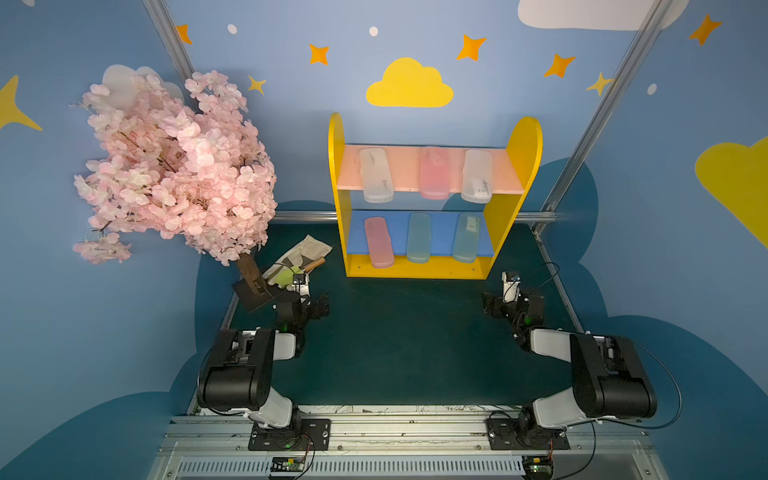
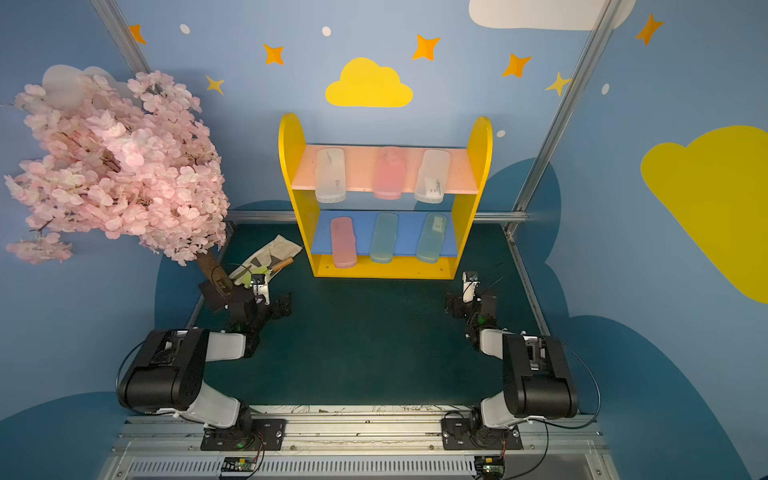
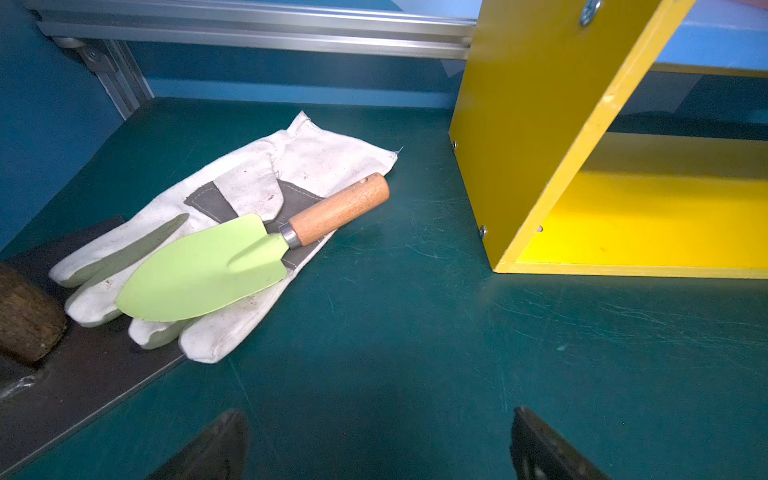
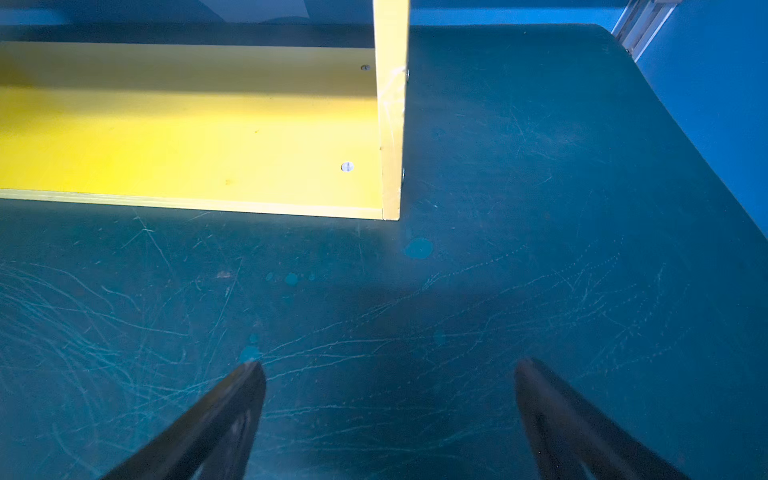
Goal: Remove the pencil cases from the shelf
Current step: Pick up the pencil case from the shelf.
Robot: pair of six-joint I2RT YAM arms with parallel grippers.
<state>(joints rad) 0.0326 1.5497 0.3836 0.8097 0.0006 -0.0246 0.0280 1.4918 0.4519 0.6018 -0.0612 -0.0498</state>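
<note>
Fingers [image 4: 232, 415] apart; six frosted pencil cases [image 1: 434, 174], clear, pink, teal, on shelf [image 1: 500, 220]

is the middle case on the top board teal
No, the middle case on the top board is pink.

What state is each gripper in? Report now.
Left gripper: open, holding nothing.
Right gripper: open, holding nothing.
</note>
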